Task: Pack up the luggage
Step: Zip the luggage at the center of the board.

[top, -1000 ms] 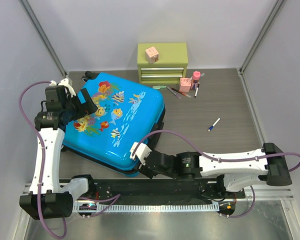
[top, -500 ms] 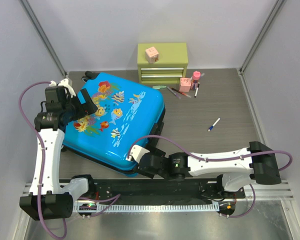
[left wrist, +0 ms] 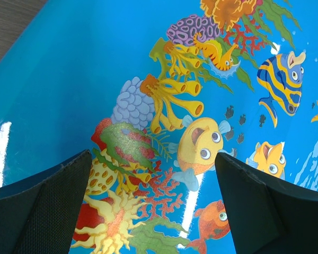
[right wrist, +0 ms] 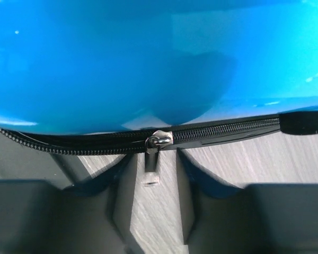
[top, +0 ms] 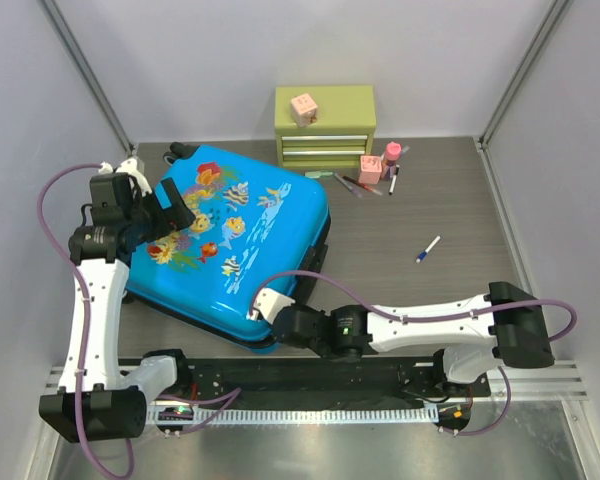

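Note:
The luggage, a bright blue hard-shell suitcase with a fish-and-coral print, lies closed on the table. My left gripper hovers over its left part, wide open, with only the printed lid between the fingers. My right gripper is at the near edge of the shell. Its jaws are partly open on either side of the hanging zipper pull, which sits close to the left finger, with a gap at each side. The black zipper is closed to the right of the slider.
A green drawer chest with a pink cube on top stands at the back. Pink containers and pens lie beside it. A marker lies on the table to the right.
My right arm has turned at the suitcase's near edge, and its jaws have narrowed around the zipper pull. The left arm has not moved.

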You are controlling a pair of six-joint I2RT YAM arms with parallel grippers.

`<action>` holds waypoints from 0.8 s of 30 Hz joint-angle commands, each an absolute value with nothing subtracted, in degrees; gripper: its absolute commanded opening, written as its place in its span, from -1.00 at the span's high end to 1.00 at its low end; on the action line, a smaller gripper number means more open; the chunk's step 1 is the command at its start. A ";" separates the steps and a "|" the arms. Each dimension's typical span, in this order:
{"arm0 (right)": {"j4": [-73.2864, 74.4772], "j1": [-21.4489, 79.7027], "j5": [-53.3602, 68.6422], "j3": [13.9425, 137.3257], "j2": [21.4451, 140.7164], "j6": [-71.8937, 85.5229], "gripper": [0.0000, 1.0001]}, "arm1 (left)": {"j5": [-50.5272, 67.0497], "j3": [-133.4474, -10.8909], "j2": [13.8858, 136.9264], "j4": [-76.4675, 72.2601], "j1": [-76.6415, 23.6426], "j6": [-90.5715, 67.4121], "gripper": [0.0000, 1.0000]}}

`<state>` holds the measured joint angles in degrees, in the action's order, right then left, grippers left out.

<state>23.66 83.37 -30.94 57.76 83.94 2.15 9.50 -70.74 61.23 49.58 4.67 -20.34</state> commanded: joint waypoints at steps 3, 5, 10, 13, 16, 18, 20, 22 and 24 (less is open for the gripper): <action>20.57 82.71 -29.81 58.89 81.83 2.55 0.75 | 10.11 -69.08 61.00 53.88 4.57 -19.86 -1.00; 20.04 82.79 -27.70 57.58 80.07 1.68 0.95 | 10.02 -68.91 61.00 53.70 4.66 -19.95 -1.00; 18.20 82.97 -19.88 55.11 75.94 0.53 0.97 | 10.11 -69.26 61.17 53.96 4.66 -20.13 -0.99; 18.54 83.58 -16.80 55.02 74.45 0.53 0.97 | 10.02 -70.48 61.35 54.58 4.66 -20.48 -1.00; 19.86 84.55 -15.56 56.16 74.70 1.32 0.97 | 10.02 -71.80 61.70 54.93 4.57 -20.92 -0.99; 21.43 85.60 -14.68 57.91 76.19 1.93 0.97 | 9.93 -72.51 61.96 55.37 4.66 -21.62 -1.00; 22.23 86.48 -14.41 59.84 77.42 2.54 0.97 | 9.76 -73.21 62.14 55.63 4.66 -22.58 -1.00; 22.67 87.45 -14.33 60.90 78.83 3.94 0.97 | 8.88 -73.56 62.14 55.55 4.66 -23.46 -0.99; 23.29 88.24 -14.41 62.40 79.71 5.00 0.97 | 8.70 -73.48 61.62 55.20 4.57 -25.22 -1.00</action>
<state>24.01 85.21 -18.37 56.62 79.50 2.07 9.19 -72.25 61.54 52.25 4.67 -22.15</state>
